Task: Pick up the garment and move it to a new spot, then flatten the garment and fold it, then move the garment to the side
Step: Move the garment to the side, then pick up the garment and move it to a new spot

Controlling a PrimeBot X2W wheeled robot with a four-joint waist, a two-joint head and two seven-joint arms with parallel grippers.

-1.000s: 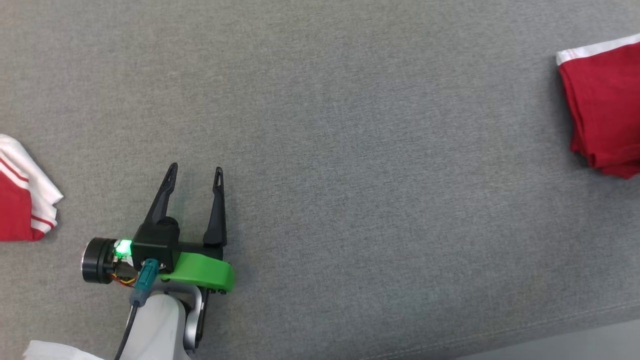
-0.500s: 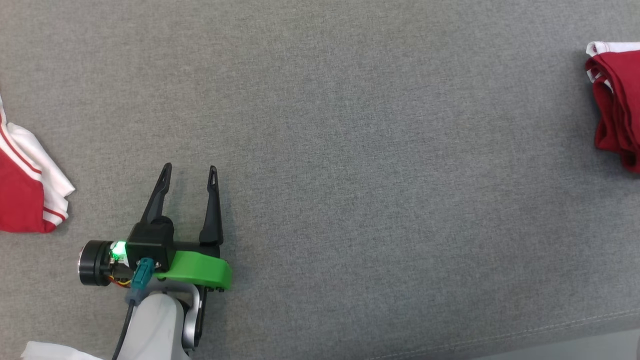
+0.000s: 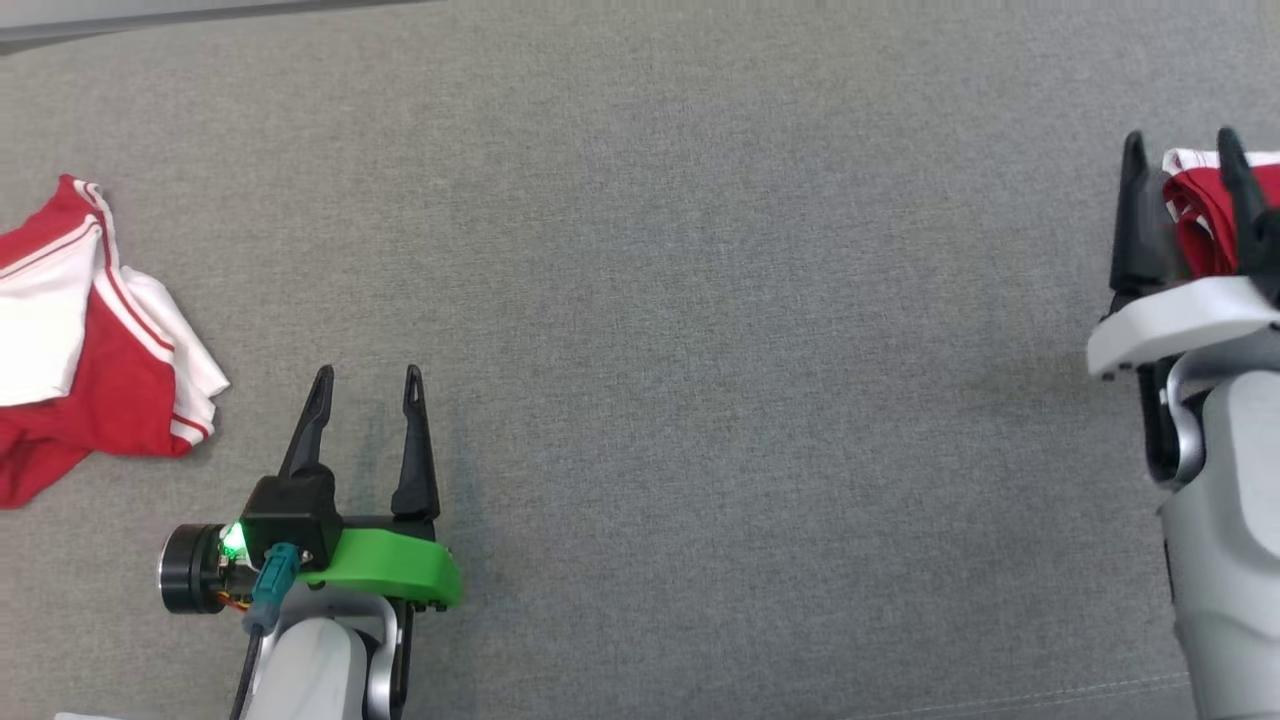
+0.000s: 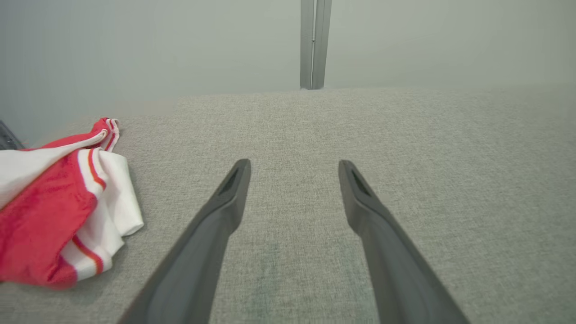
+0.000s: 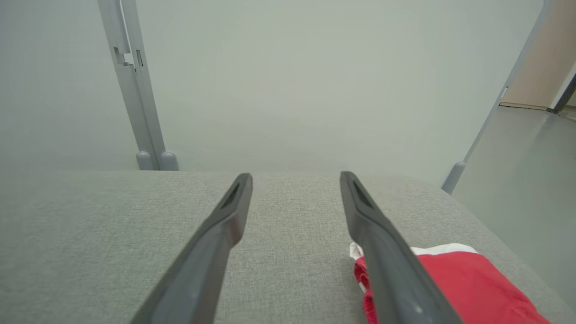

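Right now both pincers stand apart and hold nothing. My left gripper (image 3: 367, 375) hovers over bare grey worktop (image 3: 700, 300) towards the near left corner, fingers spread. My right gripper (image 3: 1180, 140) is at the right edge, jaws wide.

The folded garment (image 3: 1200, 212), red with a white band, lies at that right edge. In the right wrist view it (image 5: 472, 279) sits under and outside the right-hand finger rather than between the two. I cannot tell whether that finger touches the cloth. I judge the garment as set aside, so what remains is getting the arm clear.

My worry is the pull-away. If that finger rests on or has caught a layer, drawing back low would drag the top fold open or skew the stack. I would rather lift straight up first. The pile also lies close to the worktop's right edge, so a sideways nudge could tip part of it over.

A second, crumpled garment (image 3: 90, 370) in red and white lies at the left edge, near my left gripper but apart from it. A careless swing there would shove it about.
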